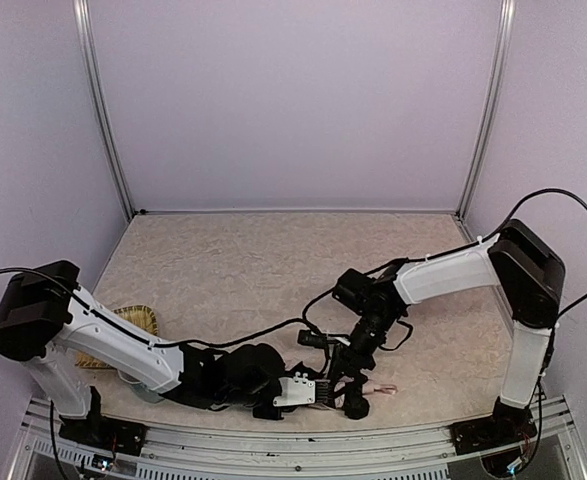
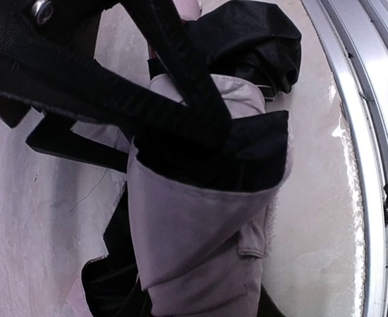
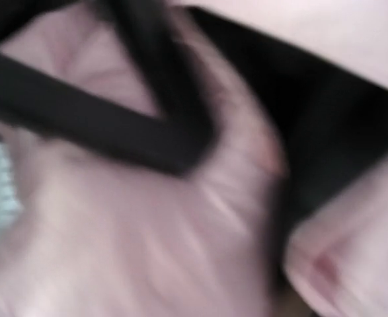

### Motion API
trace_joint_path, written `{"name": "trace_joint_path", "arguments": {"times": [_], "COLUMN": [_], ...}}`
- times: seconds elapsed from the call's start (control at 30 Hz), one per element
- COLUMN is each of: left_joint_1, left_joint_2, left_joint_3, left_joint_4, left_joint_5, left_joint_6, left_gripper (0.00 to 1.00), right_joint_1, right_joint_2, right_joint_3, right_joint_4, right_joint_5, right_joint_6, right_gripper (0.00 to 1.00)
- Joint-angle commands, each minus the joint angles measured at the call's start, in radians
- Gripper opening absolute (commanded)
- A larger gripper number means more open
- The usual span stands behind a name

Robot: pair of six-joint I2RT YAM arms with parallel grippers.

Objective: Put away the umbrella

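Note:
The umbrella (image 1: 251, 368) lies as a pink and black crumpled bundle near the table's front edge, between both arms. My left gripper (image 1: 291, 392) is low at the bundle's left part. In the left wrist view pale pink fabric (image 2: 200, 244) with black lining (image 2: 246, 46) rises from where the jaws stand and shows behind the fingers; the gripper looks shut on the fabric. My right gripper (image 1: 353, 398) points down just right of the left one, beside a pink strap (image 1: 380, 389). The right wrist view is blurred and filled with pink fabric (image 3: 147, 231) and black lining (image 3: 339, 125); a black finger shows in front.
A yellow woven basket (image 1: 133, 322) sits at the table's left side, partly behind the left arm. A metal rail (image 1: 303, 445) runs along the near edge and also shows in the left wrist view (image 2: 372, 112). Walls enclose the table on three sides.

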Motion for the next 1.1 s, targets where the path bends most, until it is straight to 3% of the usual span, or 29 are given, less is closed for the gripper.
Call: {"name": "trace_joint_path", "arguments": {"times": [0.0,0.27,0.47,0.67,1.07], "left_joint_1": [0.022,0.104,0.191,0.245,0.279], "left_joint_2": [0.019,0.064,0.139,0.195,0.243], "left_joint_3": [-0.003,0.044,0.145,0.216,0.258], "left_joint_4": [-0.211,-0.298,-0.423,-0.497,-0.556], "left_joint_5": [0.162,0.301,0.427,0.518,0.602], "left_joint_6": [-0.052,-0.096,-0.126,-0.117,-0.076], "left_gripper": [0.19,0.17,0.12,0.11,0.10], "right_joint_1": [-0.034,-0.003,0.270,0.430,0.442], "right_joint_2": [-0.167,-0.648,-0.893,-0.802,-0.443], "right_joint_3": [-0.098,-0.336,-0.593,-0.620,-0.546], "right_joint_4": [0.181,0.412,0.649,0.681,0.626], "right_joint_5": [0.243,0.502,0.792,0.976,1.133], "right_joint_6": [0.073,0.072,-0.147,-0.205,-0.206], "right_gripper": [0.76,0.74,0.78,0.80,0.83]}}
